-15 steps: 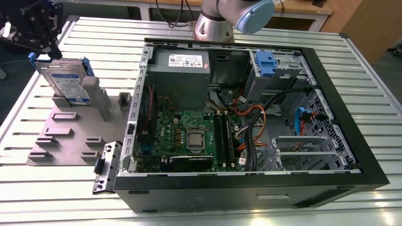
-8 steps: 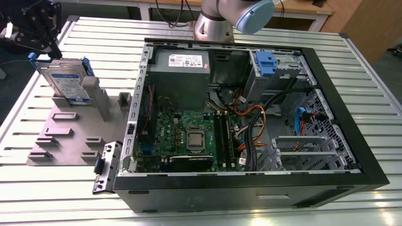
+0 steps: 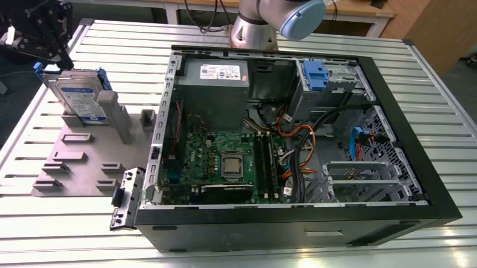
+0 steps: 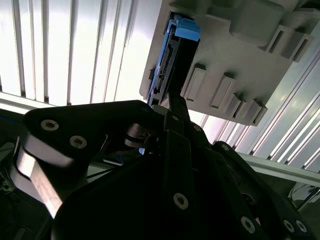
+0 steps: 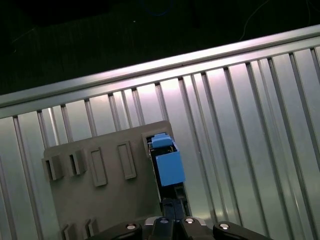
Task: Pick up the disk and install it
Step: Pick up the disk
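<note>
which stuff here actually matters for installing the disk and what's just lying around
For the job:
- disk, upright in the grey holder
- gripper, at the disk's top
- open computer case

Just there:
- power supply
- motherboard
- orange cables
- slatted table

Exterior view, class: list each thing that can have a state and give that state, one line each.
computer case: lying on its side, open, insides exposed.
disk: standing on edge, outside the computer case.
grey holder: flat on the table, carrying the disk.
gripper: at the disk's upper end.
</note>
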`<state>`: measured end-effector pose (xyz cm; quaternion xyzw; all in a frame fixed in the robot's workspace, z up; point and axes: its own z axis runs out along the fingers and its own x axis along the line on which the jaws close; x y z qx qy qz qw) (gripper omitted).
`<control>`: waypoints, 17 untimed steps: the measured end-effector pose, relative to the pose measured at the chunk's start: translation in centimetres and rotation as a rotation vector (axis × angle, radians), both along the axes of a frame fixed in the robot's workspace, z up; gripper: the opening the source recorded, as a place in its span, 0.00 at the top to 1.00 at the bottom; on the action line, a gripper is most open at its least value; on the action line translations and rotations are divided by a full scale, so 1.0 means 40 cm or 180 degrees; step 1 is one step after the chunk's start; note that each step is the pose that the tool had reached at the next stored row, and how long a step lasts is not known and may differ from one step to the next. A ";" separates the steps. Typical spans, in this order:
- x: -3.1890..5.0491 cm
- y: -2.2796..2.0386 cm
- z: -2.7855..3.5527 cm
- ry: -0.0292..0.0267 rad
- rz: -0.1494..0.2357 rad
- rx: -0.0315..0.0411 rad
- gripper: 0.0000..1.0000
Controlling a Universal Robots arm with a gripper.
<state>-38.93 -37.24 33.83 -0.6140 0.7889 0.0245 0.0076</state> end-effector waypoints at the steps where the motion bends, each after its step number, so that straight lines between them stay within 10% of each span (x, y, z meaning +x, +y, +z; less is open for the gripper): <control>1: 0.000 0.000 0.000 0.0000 0.0002 0.0000 0.89; 17: 0.003 0.000 -0.004 0.0000 0.0010 0.0005 0.89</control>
